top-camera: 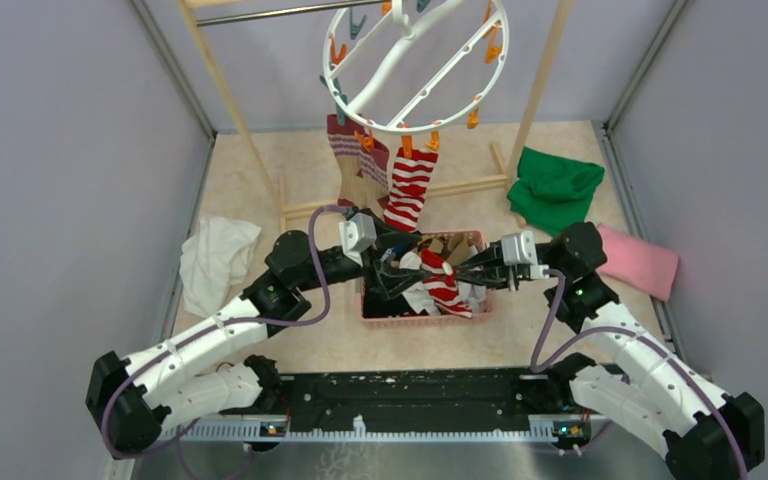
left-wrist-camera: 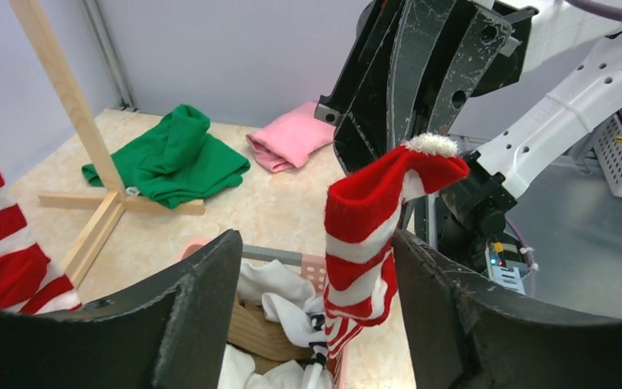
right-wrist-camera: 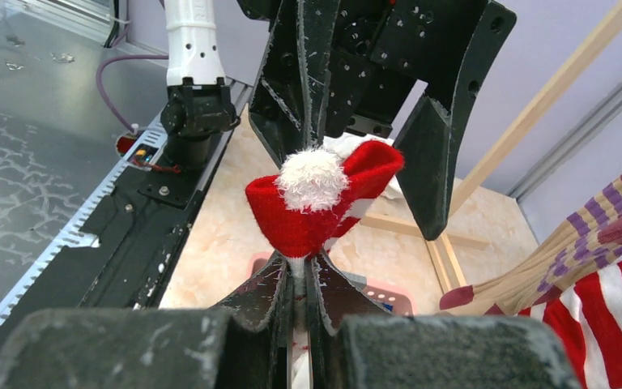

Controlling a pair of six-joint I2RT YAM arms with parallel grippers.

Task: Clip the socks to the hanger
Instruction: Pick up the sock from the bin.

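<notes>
**Red-striped sock [left-wrist-camera: 368, 235] midway, several left**

Some socks [top-camera: 400, 185] already hang from the hanger [top-camera: 415, 128]. Left gripper [left-wrist-camera: 316, 259] gapes around the sock; right gripper [right-wrist-camera: 300, 275] pinches it above the basket [top-camera: 425, 318], where more wait unclipped.

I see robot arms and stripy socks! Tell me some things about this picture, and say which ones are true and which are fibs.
1. The right gripper is pinching a red-and-white sock. True.
2. The left gripper is shut tight. False: its jaws stand open, one on each side of that sock.
3. The hanger has no socks on it. False: a striped sock hangs clipped to it.
4. The green cloth lies beside the pink cloth. True.
</notes>
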